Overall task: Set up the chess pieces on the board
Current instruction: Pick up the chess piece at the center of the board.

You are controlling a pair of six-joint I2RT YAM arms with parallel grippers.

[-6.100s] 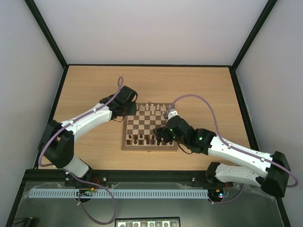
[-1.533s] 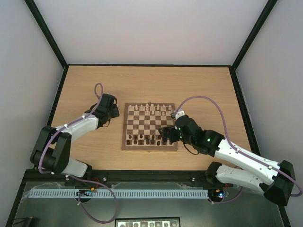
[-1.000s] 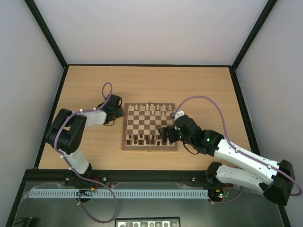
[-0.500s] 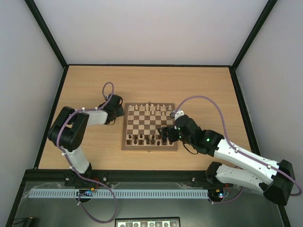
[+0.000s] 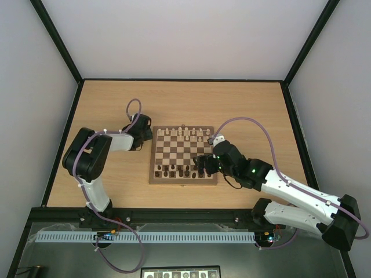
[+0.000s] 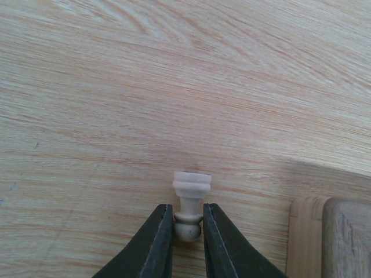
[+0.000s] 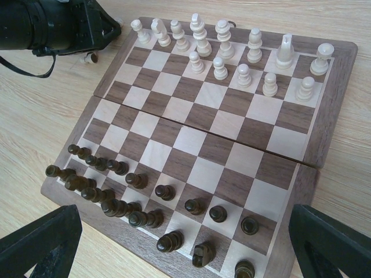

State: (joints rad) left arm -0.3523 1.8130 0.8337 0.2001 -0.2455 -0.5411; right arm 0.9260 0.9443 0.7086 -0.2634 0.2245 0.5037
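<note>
A pale cream pawn (image 6: 191,185) lies on its side on the bare table, base pointing away, and my left gripper (image 6: 187,223) is still slightly open around its round head. From above, the left gripper (image 5: 141,130) sits just off the far-left corner of the board (image 5: 182,182). Several pale chess pieces (image 7: 220,63) stand on the board's two far rows. My right gripper (image 7: 185,255) hangs open over the board's near right part (image 5: 204,164), nothing between its fingers (image 7: 40,243).
Dark brown chessmen (image 7: 133,197) fill the board's two near rows, all standing upright. A corner of the board (image 6: 330,237) shows at the lower right of the left wrist view. Black frame rails and grey walls border the wooden table (image 5: 243,110).
The left arm's elbow has folded further in toward its base while its gripper has moved left off the board's far-left part and down toward the table. The right arm has shifted slightly to the right.
</note>
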